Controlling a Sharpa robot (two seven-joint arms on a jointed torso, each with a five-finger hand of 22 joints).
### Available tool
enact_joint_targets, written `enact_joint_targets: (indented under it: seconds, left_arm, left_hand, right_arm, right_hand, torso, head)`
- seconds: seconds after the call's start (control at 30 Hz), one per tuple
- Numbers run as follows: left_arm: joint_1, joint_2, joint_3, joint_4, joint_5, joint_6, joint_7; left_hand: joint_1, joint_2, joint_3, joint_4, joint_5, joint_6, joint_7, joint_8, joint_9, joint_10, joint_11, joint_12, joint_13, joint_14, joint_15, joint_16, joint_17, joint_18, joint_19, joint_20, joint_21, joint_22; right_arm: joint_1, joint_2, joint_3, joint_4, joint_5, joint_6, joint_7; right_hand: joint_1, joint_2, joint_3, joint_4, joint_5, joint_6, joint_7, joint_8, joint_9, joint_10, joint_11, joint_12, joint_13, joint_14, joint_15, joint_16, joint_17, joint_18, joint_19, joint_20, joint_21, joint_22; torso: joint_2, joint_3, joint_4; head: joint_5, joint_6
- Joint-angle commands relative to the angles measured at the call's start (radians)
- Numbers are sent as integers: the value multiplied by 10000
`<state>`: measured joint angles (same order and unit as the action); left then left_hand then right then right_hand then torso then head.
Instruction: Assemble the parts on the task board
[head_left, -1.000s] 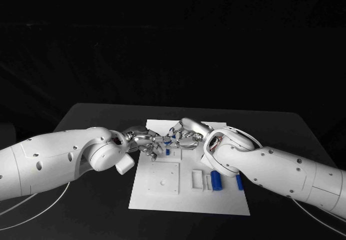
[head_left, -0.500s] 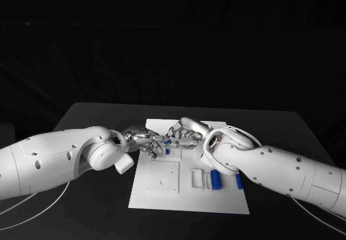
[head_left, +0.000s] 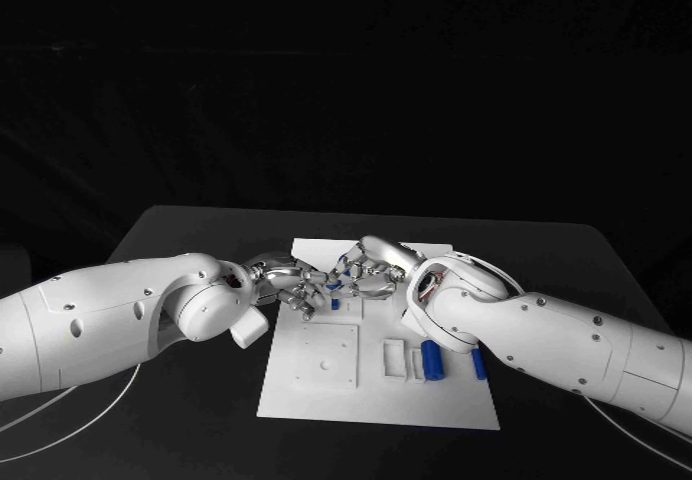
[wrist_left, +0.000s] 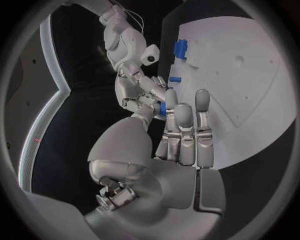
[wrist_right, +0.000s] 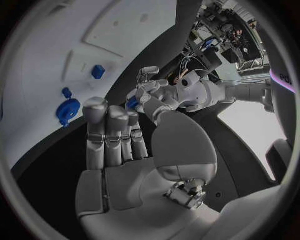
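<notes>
Nearest you, two blue parts (head_left: 431, 358) lie beside empty slots near the task board's (head_left: 378, 400) right edge. Farther back, your left hand (head_left: 299, 291) and right hand (head_left: 366, 275) meet, together pinching a small blue part (head_left: 335, 285). No readable writing.

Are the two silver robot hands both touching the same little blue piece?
Touching. In the left wrist view the left hand and right hand fingertips meet on the small blue piece; the right wrist view shows the same.
</notes>
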<state>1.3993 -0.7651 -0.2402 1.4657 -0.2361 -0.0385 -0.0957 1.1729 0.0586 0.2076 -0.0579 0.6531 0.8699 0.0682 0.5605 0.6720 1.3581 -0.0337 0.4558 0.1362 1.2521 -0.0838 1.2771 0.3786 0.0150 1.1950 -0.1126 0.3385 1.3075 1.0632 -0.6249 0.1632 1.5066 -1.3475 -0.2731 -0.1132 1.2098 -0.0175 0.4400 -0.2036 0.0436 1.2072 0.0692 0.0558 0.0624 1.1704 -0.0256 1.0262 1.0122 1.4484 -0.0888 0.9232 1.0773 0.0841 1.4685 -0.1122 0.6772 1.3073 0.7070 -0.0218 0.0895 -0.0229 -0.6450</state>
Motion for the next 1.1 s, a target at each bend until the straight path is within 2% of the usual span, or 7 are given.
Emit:
enact_joint_targets:
  seconds: [0.03, 0.13, 0.23, 0.53, 0.73, 1.0, 1.1]
  left_arm:
    - [24, 26, 25, 52, 278, -192, 321]
    - [25, 26, 25, 51, 288, -299, 316]
    - [25, 16, 24, 56, 291, -445, 298]
    - [25, -28, 24, 40, 130, -754, 114]
    - [25, -38, 24, 0, -113, -864, -51]
    - [42, -11, 52, -181, -1127, -1224, -636]
    - [142, 62, 66, -331, -1849, -1404, -1141]
  left_hand:
    - [-66, 88, 695, -845, 46, 465, -360, -140, 47, 176, -7, -178, -30, 21, -69, 44, 3, 46, -129, 7, 189, 233]
    - [-85, 60, 699, -919, 152, 557, -363, -166, 89, 262, -15, -219, -23, 48, -90, 53, 9, 55, -150, -1, 272, 233]
    - [-140, 51, 713, -1006, 199, 663, -385, -252, 139, 378, -40, -308, -16, 91, -107, 51, 14, 64, -174, -16, 413, 226]
    - [-263, -51, 784, -1218, 627, 937, -434, -396, 147, 697, -106, -530, -37, 210, -165, 100, 102, 86, -160, -75, 659, 221]
    - [-294, -72, 801, -1282, 726, 997, -444, -431, 155, 773, -119, -601, -36, 248, -179, 85, 139, 94, -159, -88, 744, 220]
    - [-358, -142, 827, -1409, 887, 1175, -489, -514, 134, 1011, -176, -739, -44, 394, -234, 39, 235, 110, -97, -138, 897, 208]
    - [-414, -199, 823, -1473, 931, 1353, -532, -623, 61, 1236, -222, -891, -76, 605, -284, -97, 271, 104, 32, -188, 929, 194]
  right_arm:
    - [-21, -8, -16, -37, 32, -174, -46]
    - [-21, -30, -18, -52, 51, -397, -67]
    - [-21, -68, -19, -75, 91, -743, -77]
    - [-20, -213, -20, -84, 235, -1670, 96]
    - [-20, -376, -20, -46, 411, -1913, 258]
    - [-20, -882, -8, 90, 713, -1879, 353]
    - [-19, -1173, 61, 98, 920, -1874, 371]
  right_hand:
    - [-230, -376, -486, 186, 71, -269, 8, 61, 3, -251, 54, -264, -256, -133, 44, -139, -94, -37, 242, 27, -266, 722]
    - [-105, -638, -1258, 487, 95, -989, 238, 53, -7, -603, 212, -739, -786, -236, 154, -306, -247, 80, 173, 148, -711, 612]
    - [154, -736, -1901, 730, 89, -1563, 391, 67, 0, -753, 328, -879, -1019, -354, 246, -474, -411, 189, 129, 255, -1140, 510]
    - [749, -890, -2645, 977, 399, -2553, 513, 38, -24, -933, 421, -701, -1559, -455, 332, -465, -643, 317, 198, 378, -1507, 505]
    - [789, -1040, -2906, 1140, 919, -2747, 525, 33, -30, -998, 435, -548, -1808, -486, 345, -394, -729, 330, 240, 393, -1644, 536]
    - [824, -964, -3147, 1265, 1300, -2580, 511, 40, -24, -1019, 425, -461, -1928, -498, 340, -361, -780, 326, 267, 391, -1695, 554]
    - [825, -937, -3148, 1262, 1512, -2525, 507, 41, -22, -1014, 417, -453, -1949, -494, 337, -352, -784, 323, 278, 388, -1677, 561]
  torso:
    - [0, 3, 0]
    - [1, 6, 0]
    - [7, 16, -2]
    - [12, 23, -6]
    - [9, 11, 9]
    - [2, 22, -12]
    - [-10, 14, -28]
  head:
    - [-5, 35]
    - [5, 33]
    - [12, 53]
    - [12, 42]
    - [14, 28]
    - [41, -2]
    - [80, 9]
